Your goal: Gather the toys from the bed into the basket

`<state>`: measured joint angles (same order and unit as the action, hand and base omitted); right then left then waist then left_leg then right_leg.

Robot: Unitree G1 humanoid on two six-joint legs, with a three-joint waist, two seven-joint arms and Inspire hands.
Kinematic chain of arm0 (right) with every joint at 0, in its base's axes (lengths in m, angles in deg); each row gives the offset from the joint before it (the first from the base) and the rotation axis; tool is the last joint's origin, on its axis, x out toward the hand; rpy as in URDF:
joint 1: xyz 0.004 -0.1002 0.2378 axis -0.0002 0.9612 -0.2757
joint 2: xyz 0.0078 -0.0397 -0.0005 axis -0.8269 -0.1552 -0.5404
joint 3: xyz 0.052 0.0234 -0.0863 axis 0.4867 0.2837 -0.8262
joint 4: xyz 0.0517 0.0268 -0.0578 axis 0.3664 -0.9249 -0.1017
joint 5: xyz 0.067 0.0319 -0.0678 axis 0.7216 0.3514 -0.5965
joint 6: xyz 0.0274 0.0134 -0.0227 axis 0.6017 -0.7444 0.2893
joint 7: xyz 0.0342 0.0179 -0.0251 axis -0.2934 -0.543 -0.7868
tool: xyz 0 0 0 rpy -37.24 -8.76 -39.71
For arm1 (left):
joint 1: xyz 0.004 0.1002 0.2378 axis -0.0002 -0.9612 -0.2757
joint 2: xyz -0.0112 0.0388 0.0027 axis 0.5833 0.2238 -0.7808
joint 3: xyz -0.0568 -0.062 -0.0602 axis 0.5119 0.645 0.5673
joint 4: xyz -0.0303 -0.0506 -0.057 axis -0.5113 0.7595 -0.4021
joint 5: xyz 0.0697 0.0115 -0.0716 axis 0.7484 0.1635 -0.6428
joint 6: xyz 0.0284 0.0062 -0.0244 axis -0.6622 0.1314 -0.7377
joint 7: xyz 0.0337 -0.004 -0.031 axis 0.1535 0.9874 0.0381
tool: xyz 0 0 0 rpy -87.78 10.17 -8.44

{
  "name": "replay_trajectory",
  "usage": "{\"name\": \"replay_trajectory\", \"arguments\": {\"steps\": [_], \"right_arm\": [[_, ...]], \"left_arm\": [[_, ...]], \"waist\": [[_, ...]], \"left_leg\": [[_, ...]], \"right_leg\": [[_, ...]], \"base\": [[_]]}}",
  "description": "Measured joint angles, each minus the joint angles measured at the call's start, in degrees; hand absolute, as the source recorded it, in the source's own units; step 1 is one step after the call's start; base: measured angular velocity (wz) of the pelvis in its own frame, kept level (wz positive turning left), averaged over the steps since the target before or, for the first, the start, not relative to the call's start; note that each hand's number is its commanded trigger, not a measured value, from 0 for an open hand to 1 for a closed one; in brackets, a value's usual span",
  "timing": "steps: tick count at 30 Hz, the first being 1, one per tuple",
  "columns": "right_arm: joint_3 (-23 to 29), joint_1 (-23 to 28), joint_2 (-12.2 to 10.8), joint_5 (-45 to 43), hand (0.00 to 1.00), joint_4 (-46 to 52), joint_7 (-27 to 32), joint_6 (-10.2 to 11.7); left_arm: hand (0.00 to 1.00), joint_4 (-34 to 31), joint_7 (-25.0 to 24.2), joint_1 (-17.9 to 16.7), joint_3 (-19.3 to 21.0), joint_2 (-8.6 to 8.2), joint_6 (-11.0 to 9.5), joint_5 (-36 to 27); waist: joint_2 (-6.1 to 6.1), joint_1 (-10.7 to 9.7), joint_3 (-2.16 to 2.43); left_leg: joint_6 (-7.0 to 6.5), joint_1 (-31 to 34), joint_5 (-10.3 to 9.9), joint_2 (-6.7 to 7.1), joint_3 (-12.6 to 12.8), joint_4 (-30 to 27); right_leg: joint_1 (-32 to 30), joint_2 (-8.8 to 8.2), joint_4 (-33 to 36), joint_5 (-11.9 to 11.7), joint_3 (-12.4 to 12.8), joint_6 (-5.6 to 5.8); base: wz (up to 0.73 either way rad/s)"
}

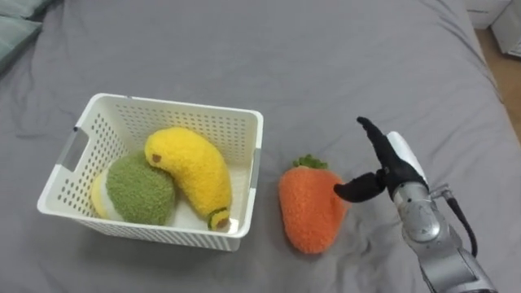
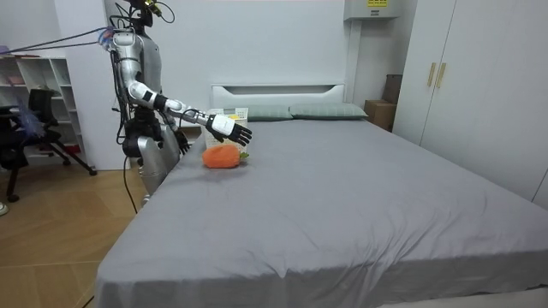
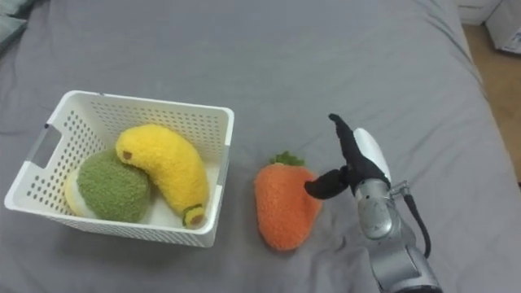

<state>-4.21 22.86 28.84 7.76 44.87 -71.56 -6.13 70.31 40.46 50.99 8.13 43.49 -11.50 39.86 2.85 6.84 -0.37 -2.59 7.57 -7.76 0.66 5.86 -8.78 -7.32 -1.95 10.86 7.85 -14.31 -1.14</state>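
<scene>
An orange plush carrot [image 1: 308, 208] with a green top lies on the grey bed [image 1: 326, 73], just right of a white perforated basket [image 1: 244, 134]. Inside the basket sit a yellow plush banana [image 1: 191, 171] and a green round plush toy [image 1: 138, 190]. My right hand [image 1: 385, 167] is open at the carrot's right side, its fingers straight and pointing away from me, the thumb reaching toward the carrot's upper right edge. In the room view the right hand [image 2: 229, 129] hovers over the carrot [image 2: 223, 156] near the bed's head end.
Pillows [image 2: 325, 111] lie at the headboard [image 2: 278, 90]. A wide stretch of grey sheet runs beyond the basket and carrot. The bed's right edge and wooden floor [image 1: 498, 61] show at the upper right. I stand at the bedside near a white shelf [image 2: 34, 94].
</scene>
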Motion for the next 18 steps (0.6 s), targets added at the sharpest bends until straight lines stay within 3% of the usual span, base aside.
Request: {"name": "replay_trajectory", "arguments": {"steps": [6, 11, 18], "right_arm": [[-6.22, -0.91, -1.83, 0.07, 0.00, -2.29, -1.89, -0.06], [-9.42, -0.89, -1.98, -0.07, 0.00, -3.55, -4.31, 0.02], [-10.08, -1.50, -2.62, -0.11, 0.00, -7.82, -5.04, 1.59]], "left_arm": [[0.00, 1.41, -0.18, 1.59, -0.92, 0.24, 0.00, -2.81], [0.00, 1.58, -0.52, 2.76, -2.78, 1.23, -0.60, -3.91], [0.00, 1.60, -0.49, 3.06, -3.18, 1.19, -0.97, -4.42]], "waist": [[0.08, 0.02, -0.09], [1.00, -0.05, -0.70], [1.27, 0.07, -0.87]], "left_leg": [[0.04, 1.67, 0.07, 0.07, -0.69, -0.07], [-0.02, 3.01, 0.11, 0.18, -1.24, -0.41], [-0.01, 3.38, 0.10, 0.17, -1.51, -0.44]], "right_leg": [[-1.36, -0.04, -0.20, 0.01, -0.19, 0.01], [-2.31, -0.10, -0.23, 0.01, -0.21, 0.01], [-2.39, -0.04, -0.28, 0.01, -0.54, 0.01]], "base": [[0.06], [0.06], [0.02]]}}
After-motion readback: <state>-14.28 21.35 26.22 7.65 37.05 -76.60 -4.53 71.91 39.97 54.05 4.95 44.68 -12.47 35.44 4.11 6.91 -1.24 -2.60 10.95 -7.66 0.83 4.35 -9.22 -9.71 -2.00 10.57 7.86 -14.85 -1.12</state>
